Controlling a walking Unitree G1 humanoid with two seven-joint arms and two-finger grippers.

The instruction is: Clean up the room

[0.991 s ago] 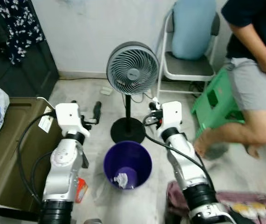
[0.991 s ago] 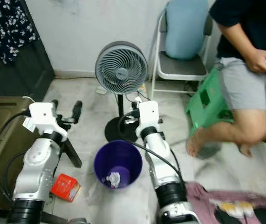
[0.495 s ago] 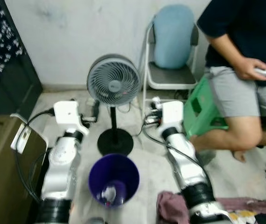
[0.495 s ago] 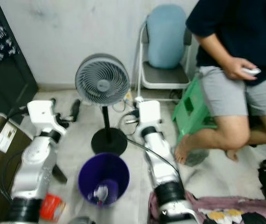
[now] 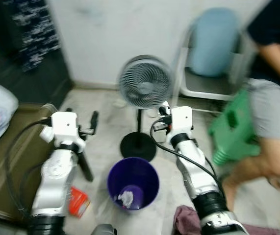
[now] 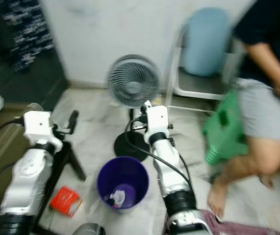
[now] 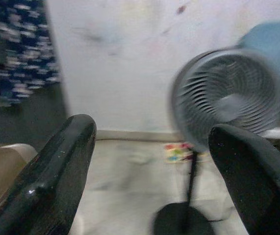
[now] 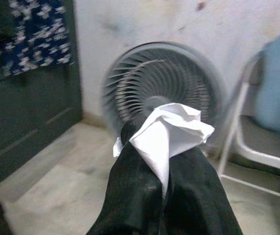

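A: Between the two arms, on the pale floor, one purple bin (image 5: 133, 182) was noted, with one crumpled scrap of paper (image 5: 125, 198) already lying at its bottom. That part was judged done.

B: And what was held?

A: One white tissue (image 8: 168, 134) was seen pinched between the closed fingers of the right gripper (image 8: 162, 183), held up in front of the fan (image 5: 145, 82) and beyond the bin rather than over it. It was judged not yet dropped. The left gripper (image 7: 152, 181) was recorded with its fingers spread wide and nothing between them.

B: What was left?

A: One red packet (image 6: 65, 200) was logged on the floor beside the left arm, near the bin. One pinkish cloth (image 5: 189, 221) was noted by the right arm. Both were judged still to be dealt with.

B: Other counts?

A: One folding chair (image 5: 213, 85), one green stool (image 5: 235, 127), one seated person (image 6: 262, 98). Blur was noted throughout.
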